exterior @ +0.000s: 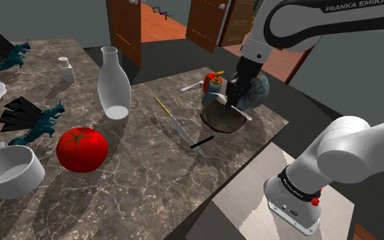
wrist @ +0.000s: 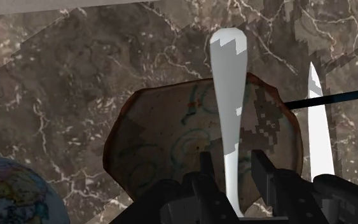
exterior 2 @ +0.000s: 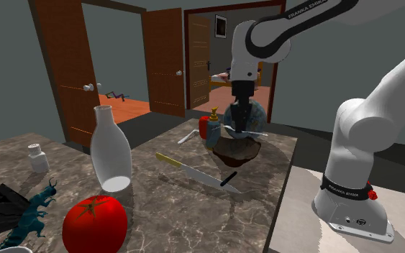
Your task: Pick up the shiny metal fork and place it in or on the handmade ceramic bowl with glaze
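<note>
Wrist view: one fork [wrist: 228, 95], one bowl [wrist: 165, 140].

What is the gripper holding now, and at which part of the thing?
The gripper clasps the silvery fork at its narrow shaft; the broad rounded end sticks out above the brown bowl. The other end is hidden.

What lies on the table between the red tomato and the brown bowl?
A long knife lies there, between tomato and bowl; the shoulder view shows it.

White arm [exterior: 352, 144], dark joints, FRANKA EMIKA lettering, black gripper [exterior: 233, 99]
</note>
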Controlling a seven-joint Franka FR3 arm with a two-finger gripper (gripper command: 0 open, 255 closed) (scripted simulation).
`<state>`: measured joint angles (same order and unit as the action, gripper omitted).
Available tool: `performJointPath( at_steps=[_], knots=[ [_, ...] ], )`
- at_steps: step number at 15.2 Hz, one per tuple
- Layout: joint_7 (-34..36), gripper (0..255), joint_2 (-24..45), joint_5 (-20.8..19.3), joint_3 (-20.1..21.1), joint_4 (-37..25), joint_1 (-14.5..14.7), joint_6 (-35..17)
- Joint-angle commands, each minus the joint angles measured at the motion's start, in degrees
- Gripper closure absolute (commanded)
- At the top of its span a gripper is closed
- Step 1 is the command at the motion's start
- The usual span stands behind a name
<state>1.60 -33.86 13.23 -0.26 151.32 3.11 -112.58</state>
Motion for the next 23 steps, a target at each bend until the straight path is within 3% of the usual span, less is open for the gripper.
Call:
performJointPath(
  at_steps=[1,6,13,14,19,23],
  knots=[
    [-0.41,255,0.57,0.17,-0.01,1.13,0.04,-1.70],
    [-1.35,255,2.42,0.75,0.04,3.66,0.26,-6.00],
    [-1.35,255,2.42,0.75,0.04,3.66,0.26,-6.00],
    [-1.35,0,2.42,0.75,0.04,3.66,0.26,-6.00],
    [-1.35,0,2.41,0.75,0.04,3.66,0.26,-5.99],
    [-0.79,0,0.06,-0.94,-1.02,-2.05,-0.78,2.18]
  ],
)
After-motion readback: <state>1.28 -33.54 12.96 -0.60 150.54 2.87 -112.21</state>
